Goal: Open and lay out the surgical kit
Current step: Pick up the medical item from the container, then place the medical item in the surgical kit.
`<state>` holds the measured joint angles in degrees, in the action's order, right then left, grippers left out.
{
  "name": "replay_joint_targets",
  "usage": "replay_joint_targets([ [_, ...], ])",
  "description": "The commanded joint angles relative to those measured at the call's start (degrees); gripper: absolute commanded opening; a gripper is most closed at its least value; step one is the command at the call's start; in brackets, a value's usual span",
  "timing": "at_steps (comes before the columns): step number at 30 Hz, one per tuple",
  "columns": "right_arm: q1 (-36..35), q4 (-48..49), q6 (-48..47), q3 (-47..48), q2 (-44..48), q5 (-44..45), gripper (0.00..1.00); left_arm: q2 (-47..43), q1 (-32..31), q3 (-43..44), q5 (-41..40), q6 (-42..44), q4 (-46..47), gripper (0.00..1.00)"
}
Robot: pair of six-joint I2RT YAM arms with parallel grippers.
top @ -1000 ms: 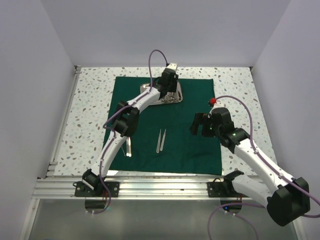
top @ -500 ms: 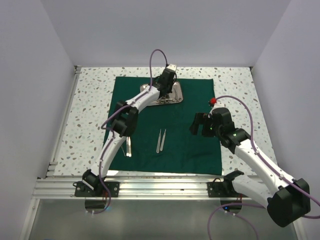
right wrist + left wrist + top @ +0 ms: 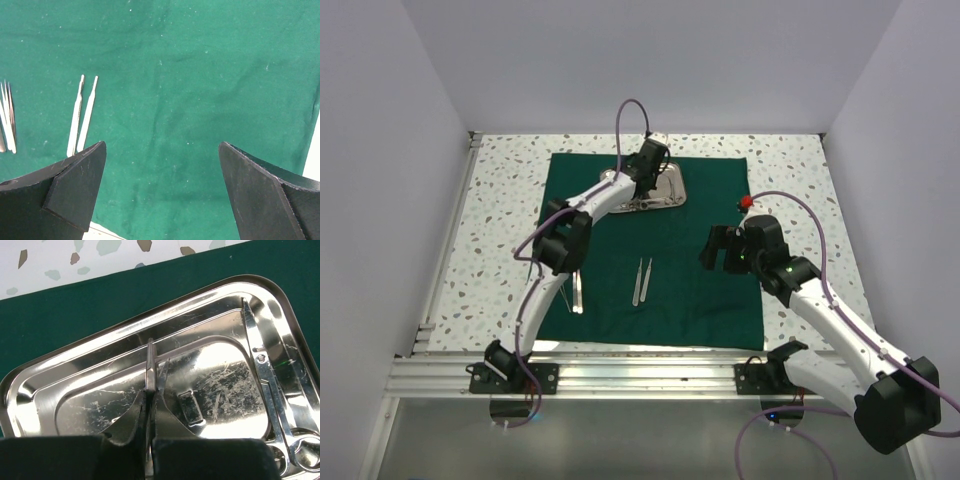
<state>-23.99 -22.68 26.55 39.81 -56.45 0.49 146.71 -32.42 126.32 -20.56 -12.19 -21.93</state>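
Note:
The dark green cloth [image 3: 700, 290] lies spread flat on the table. The steel tray [image 3: 665, 195] sits on its far part. My left gripper [image 3: 642, 176] is over the tray. In the left wrist view it [image 3: 151, 392] is shut on a thin silver instrument [image 3: 150, 362] that points out above the tray floor [image 3: 55, 390]. A scissor-like instrument [image 3: 272, 390] lies along the tray's right side. My right gripper [image 3: 718, 250] is open and empty above the cloth [image 3: 200, 75]. Two slim silver instruments lie mid-cloth and also show in the right wrist view [image 3: 82, 115].
Another silver instrument [image 3: 577, 292] lies on the cloth's left part, and one shows at the left edge of the right wrist view [image 3: 7, 117]. The speckled tabletop [image 3: 500, 200] surrounds the cloth. White walls close in the left, right and back sides.
My left gripper has shifted slightly left over the tray and closed on the thin instrument. The right arm has not moved.

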Motion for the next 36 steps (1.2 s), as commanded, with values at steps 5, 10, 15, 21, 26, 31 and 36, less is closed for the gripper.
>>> replay_joint_targets([
  [5,0.08,0.88,0.35,-0.35,0.37,0.74,0.99,-13.36,0.17,-6.69,-2.73,1.02,4.70,0.00],
  [10,0.08,0.79,0.35,-0.35,0.46,0.91,0.98,-21.53,0.17,-14.85,-3.26,0.50,7.86,0.00],
  [15,0.08,0.88,0.35,-0.35,0.46,1.18,0.98,-29.89,-0.09,-27.07,0.76,-4.24,11.90,0.00],
  [21,-0.01,0.53,0.53,-0.26,0.72,2.49,0.98,-41.50,-6.49,-48.43,0.97,-15.22,25.26,0.00],
  [26,0.08,-0.35,1.40,-0.61,3.35,6.27,0.98,-45.03,-14.94,-57.76,-4.66,-23.12,31.77,0.00],
  [31,-0.01,-0.79,2.28,-1.49,6.17,10.14,0.98,-42.22,-21.00,-59.44,-6.69,-28.06,34.58,0.00],
  [36,-0.01,-0.96,2.37,-1.32,5.82,10.23,0.99,-39.23,-25.40,-58.21,-8.01,-31.32,35.38,0.00],
])
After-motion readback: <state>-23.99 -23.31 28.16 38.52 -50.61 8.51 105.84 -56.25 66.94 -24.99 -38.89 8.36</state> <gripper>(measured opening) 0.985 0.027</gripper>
